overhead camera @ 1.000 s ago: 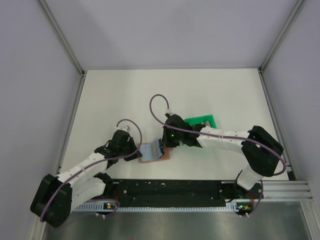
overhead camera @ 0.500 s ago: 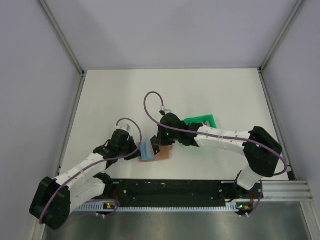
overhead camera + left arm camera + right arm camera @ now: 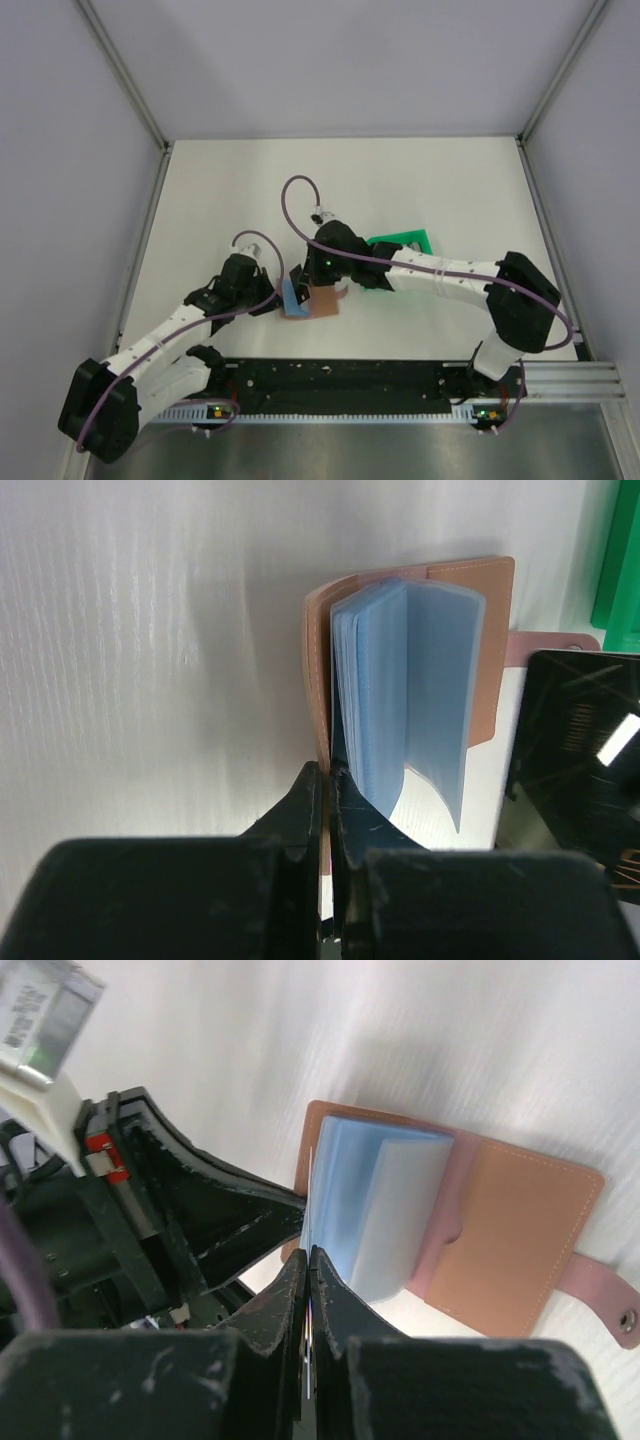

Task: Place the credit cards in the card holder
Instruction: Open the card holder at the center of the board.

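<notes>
The tan card holder lies open on the table, its blue plastic sleeves standing up. My left gripper is shut on the edge of the left cover and holds that flap upright. My right gripper is shut on a thin credit card seen edge-on, whose far edge reaches the first blue sleeve. In the left wrist view the credit card shows as a dark glossy face beside the holder. Seen from above, the right gripper hangs just past the left gripper.
A green open tray stands right behind the holder, under the right forearm. The holder's pink strap with its snap sticks out from the right cover. White walls with metal posts close in the table on three sides.
The right gripper has moved left over the holder toward the left gripper. The blue sleeves stand bunched up against the raised left cover.
</notes>
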Available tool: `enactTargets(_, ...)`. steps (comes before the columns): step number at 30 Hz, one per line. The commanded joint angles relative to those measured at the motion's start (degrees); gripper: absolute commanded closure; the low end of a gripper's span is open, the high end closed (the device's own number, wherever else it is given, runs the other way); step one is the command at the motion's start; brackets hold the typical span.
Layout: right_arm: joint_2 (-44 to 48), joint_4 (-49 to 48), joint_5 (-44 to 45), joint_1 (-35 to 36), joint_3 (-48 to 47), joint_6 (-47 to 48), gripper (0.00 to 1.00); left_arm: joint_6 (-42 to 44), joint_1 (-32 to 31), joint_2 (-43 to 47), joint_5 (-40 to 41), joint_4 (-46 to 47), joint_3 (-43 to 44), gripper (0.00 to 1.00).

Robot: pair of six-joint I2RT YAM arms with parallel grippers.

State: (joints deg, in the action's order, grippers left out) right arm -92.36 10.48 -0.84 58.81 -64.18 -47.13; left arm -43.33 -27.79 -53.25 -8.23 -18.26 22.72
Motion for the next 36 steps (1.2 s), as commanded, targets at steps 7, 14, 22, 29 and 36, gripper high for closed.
enactTargets(7,-4.32,4.71,2.93,1.22,-3.84,0.11,1.0,0.62,0.11,0.17,-0.65,0.77,1.71,1.0)
enactTargets(14,-4.41,6.06,4.55,-0.18,0.19,0.2,1.0,1.23,0.19,-1.41,0.32,1.73,0.84,1.0)
enactTargets(22,-3.44,-13.07,-7.58,-5.71,11.61,-2.26,1.0,1.23,0.11,-7.12,-0.47,5.43,-0.66,1.0)
enactTargets(29,-2.83,-26.82,-13.13,-7.74,19.35,-5.16,1.0,1.41,0.11,-13.1,-0.56,5.87,0.13,1.0)
enactTargets(36,0.41,-28.15,-11.12,-8.71,21.64,-5.43,1.0,1.06,0.11,-16.79,0.06,6.83,0.31,1.0)
